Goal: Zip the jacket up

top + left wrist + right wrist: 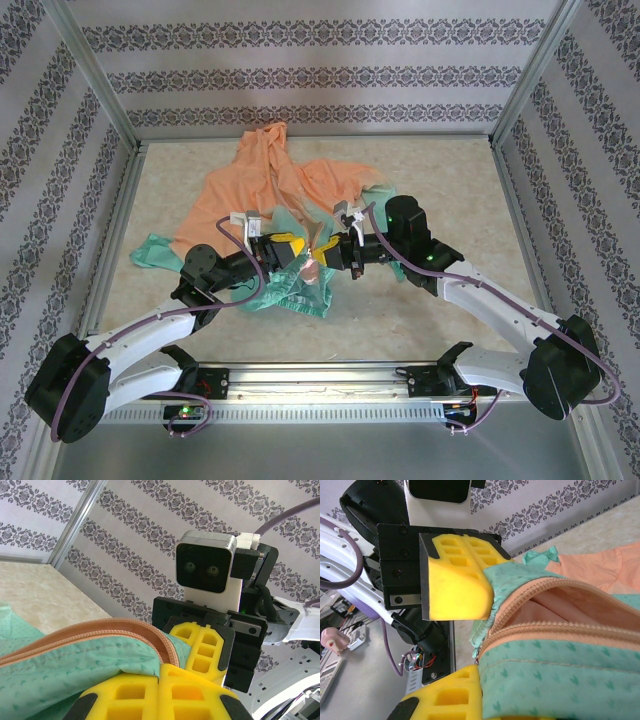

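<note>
at mid-table point(450, 200), jacket point(270, 185) lies crumpled, hood at far side, l gripper point(297, 250) & r gripper point(330, 255) each clamped on mint hem point(560, 680), zip teeth point(560, 630) gaping: zipping not begun, full run left.

Centre: the middle of the worktop point(450, 190) is covered by the jacket point(270, 190), which is spread from near the back wall to the near centre, with bunched green folds at its near end.
Above the folds: the way is barred by the left claw point(297, 250) and the right claw point(325, 255), both clamped on the fabric, tip close to tip.
Right side: a broad bare stretch is left, crossed by the right arm point(490, 300).
Left side: a narrow strip is left beside the green cuff point(150, 252).
Near edge: a bare band before the rail point(320, 378) is spanned by both arms.
Bounds: three sides are closed by patterned walls point(300, 70).
</note>
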